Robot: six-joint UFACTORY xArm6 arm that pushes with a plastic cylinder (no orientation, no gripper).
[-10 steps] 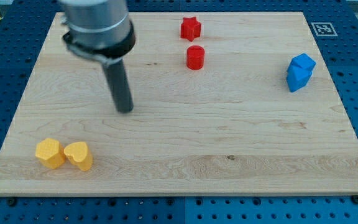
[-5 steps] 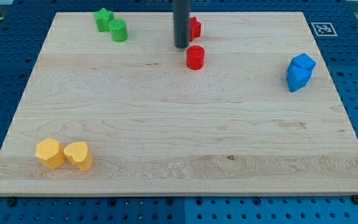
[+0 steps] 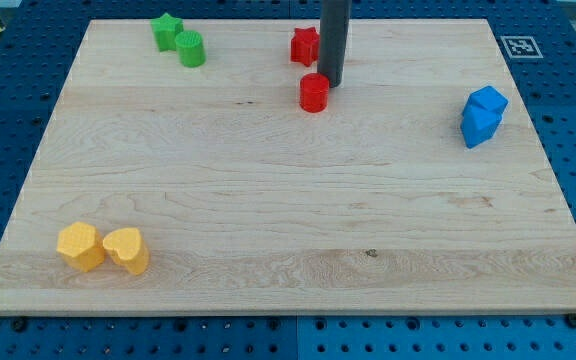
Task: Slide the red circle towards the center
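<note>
The light wooden board (image 3: 288, 210) sat on a blue pegboard bench (image 3: 8, 120). On it: green star (image 3: 167, 31) and green cylinder (image 3: 190, 49) upper left, red star (image 3: 304, 45) and red circle (image 3: 314, 92) top middle, two blue blocks (image 3: 483, 115) touching at right, and yellow hexagon (image 3: 80, 246) beside yellow heart (image 3: 127, 250) lower left.

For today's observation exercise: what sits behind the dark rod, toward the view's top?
The red star sits partly behind the rod; its right edge is covered. My tip rests just upper-right of the red circle, whether touching it is unclear.
</note>
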